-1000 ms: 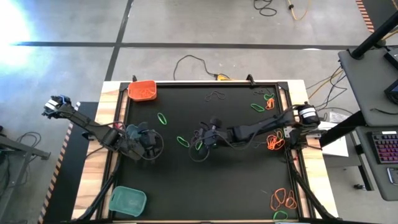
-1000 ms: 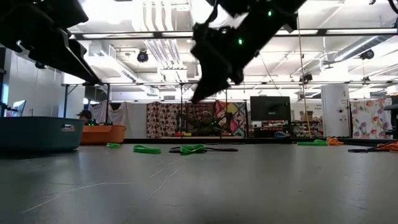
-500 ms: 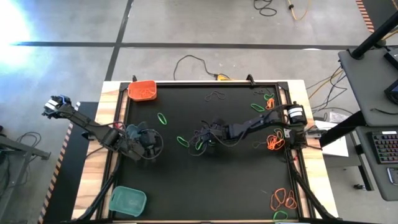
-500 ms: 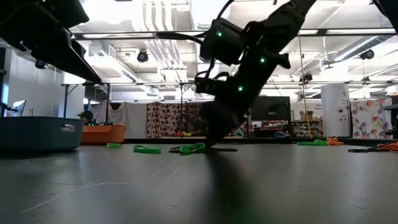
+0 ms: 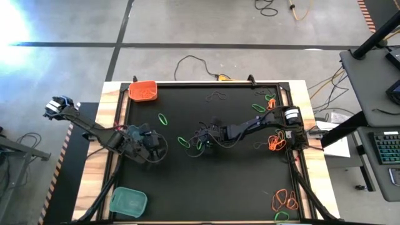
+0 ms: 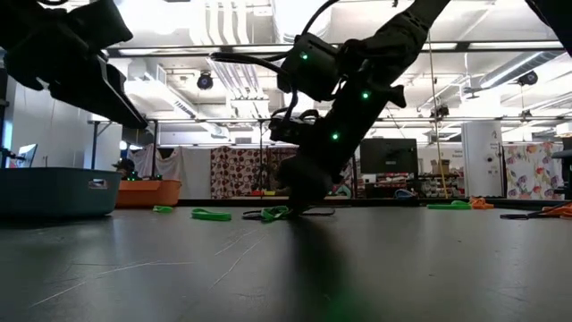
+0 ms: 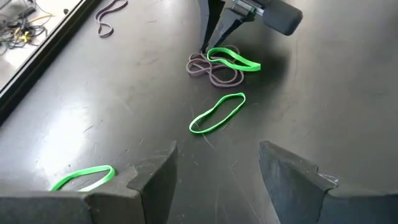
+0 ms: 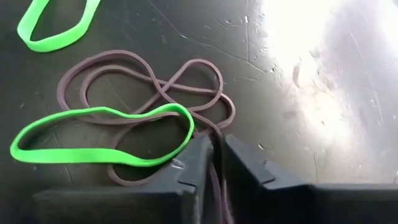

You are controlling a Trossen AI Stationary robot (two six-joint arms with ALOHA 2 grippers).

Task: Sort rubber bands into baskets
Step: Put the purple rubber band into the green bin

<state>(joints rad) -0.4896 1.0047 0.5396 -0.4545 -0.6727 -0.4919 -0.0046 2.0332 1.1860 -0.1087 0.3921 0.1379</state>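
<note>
We see the right end effector (image 8: 214, 163) down at mid-bench, pinched closed on a dark band (image 8: 149, 93) under a green band (image 8: 99, 134). Left end effector (image 5: 152, 145) hovers open nearby.

Workroom setting. A grey concrete floor (image 5: 187, 25) crossed by dark tape lines (image 5: 175, 44) surrounds the bench; loose cables (image 5: 194, 62) lie beyond its far edge. A desk with a keyboard (image 5: 387, 150) stands alongside. Ceiling strip lights (image 6: 500, 49), patterned hangings (image 6: 246, 170) and a dark monitor (image 6: 389, 156) fill the background.
</note>
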